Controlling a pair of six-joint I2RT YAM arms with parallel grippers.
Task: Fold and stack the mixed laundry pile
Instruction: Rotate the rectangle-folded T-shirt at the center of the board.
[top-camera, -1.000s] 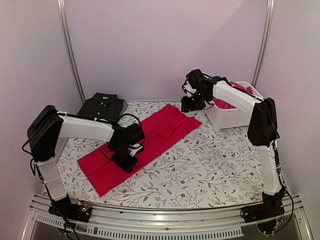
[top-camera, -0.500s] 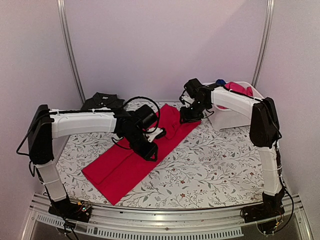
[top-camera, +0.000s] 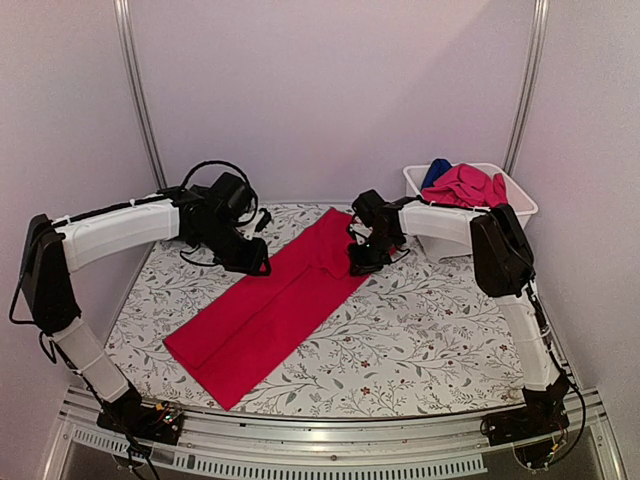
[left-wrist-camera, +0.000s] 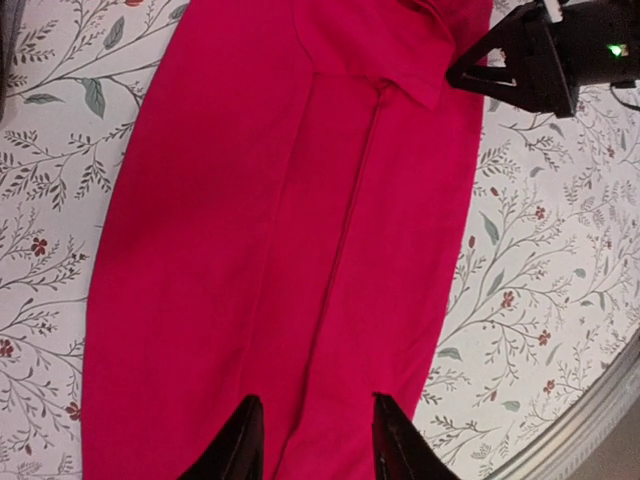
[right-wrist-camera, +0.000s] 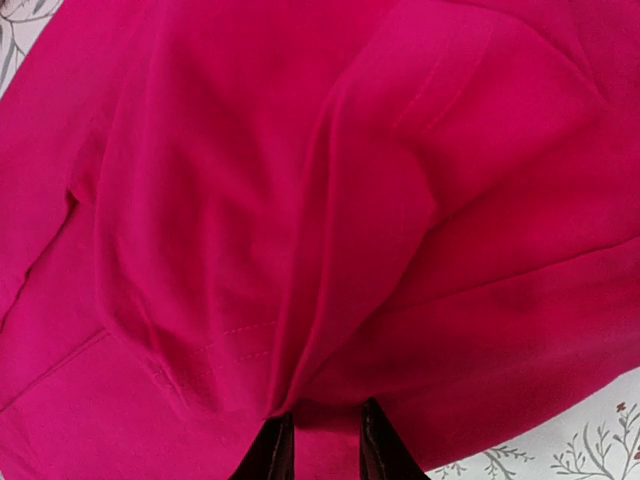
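Top external view: left gripper (top-camera: 252, 264), fingers spread and holding nothing, hovers over the left edge of the long folded red cotton tee (top-camera: 262, 318). Right gripper (top-camera: 360, 264) is closing at the tee's right edge. Right of the tee, magenta-pink garment (top-camera: 465, 185) and royal blue garment (top-camera: 435, 172) sit in the white rectangular plastic tub (top-camera: 520, 208).

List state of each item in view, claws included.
red tee: folded lengthwise, lying flat
left claw: open, over the tee
right claw: closing at the tee's bunched far end
white tub: upright, holds garments
pink garment: crumpled in tub
blue garment: crumpled in tub
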